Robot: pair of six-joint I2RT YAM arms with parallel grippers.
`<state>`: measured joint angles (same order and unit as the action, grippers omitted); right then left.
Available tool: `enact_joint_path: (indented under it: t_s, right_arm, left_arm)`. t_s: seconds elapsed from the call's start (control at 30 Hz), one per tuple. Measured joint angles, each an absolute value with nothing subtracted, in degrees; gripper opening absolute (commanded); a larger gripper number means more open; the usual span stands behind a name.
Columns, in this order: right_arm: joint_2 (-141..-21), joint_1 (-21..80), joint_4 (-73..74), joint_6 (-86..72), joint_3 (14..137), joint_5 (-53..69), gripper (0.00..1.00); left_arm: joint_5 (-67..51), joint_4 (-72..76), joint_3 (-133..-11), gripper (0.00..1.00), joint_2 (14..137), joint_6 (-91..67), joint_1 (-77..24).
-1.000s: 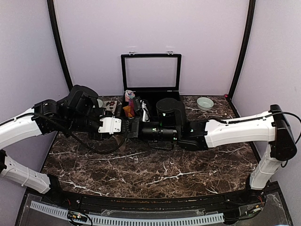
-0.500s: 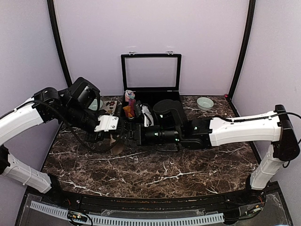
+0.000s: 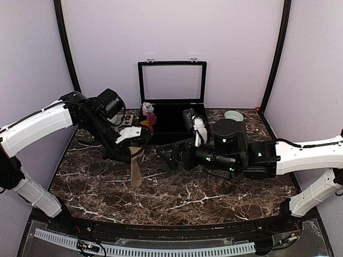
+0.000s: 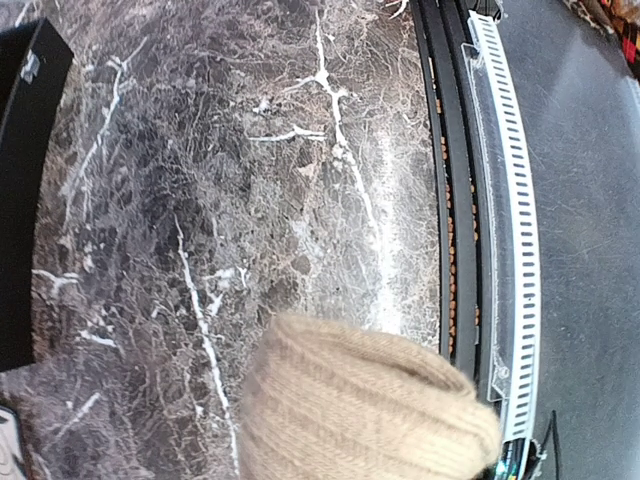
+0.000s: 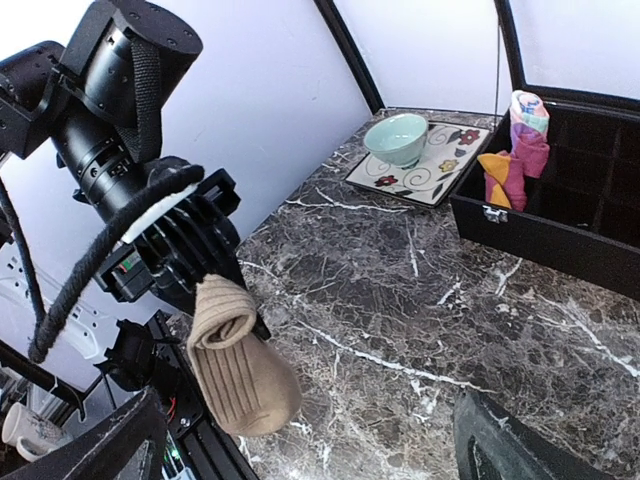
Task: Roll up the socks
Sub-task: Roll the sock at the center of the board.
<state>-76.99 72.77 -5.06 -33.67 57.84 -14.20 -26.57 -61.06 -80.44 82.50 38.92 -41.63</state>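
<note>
A tan-brown sock hangs limp above the marble table, gripped at its folded upper end by my left gripper, which is shut on it. The left wrist view shows only its ribbed fabric at the bottom edge, hiding the fingers. The right wrist view shows the sock dangling under the left gripper. My right gripper stands open and empty right of the sock, its fingers wide apart. Orange and magenta sock fabric stands in a corner compartment of the black box.
The black compartment box with its lid raised stands at the back centre. A pink and light-blue bundle sits above the orange fabric. A flowered plate bears a green bowl; another bowl is back right.
The right gripper has opened, let go of the sock and drawn back to the right. The left gripper has closed on the sock, which now hangs from it alone.
</note>
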Motion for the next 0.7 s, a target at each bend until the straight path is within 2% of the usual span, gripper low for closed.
enact_joint_path:
  t_s: [0.03, 0.13, 0.27, 0.57, 0.7]
  right_arm:
    - [-76.8, 72.0, -6.4, -33.8, 56.8, -13.7, 1.00]
    - [-79.0, 70.3, -8.3, -33.4, 56.4, -11.5, 0.92]
    - [-85.4, 72.6, -5.7, -29.8, 63.1, -11.6, 0.81]
    - [-94.2, 77.7, -3.6, -23.9, 75.9, -15.5, 0.76]
    - [-97.1, 78.0, -2.3, -22.9, 77.5, -19.4, 0.75]
  left_arm:
    - [-27.3, -61.3, -80.4, 0.00, 83.2, 38.5, -41.0]
    - [-29.0, -61.6, -80.5, 0.00, 84.1, 37.5, -39.2]
    - [-30.9, -63.1, -81.9, 0.00, 85.7, 36.6, -37.7]
    - [-35.1, -65.8, -82.5, 0.00, 88.9, 35.3, -37.4]
    - [-37.6, -67.6, -83.2, 0.00, 89.0, 35.6, -37.2]
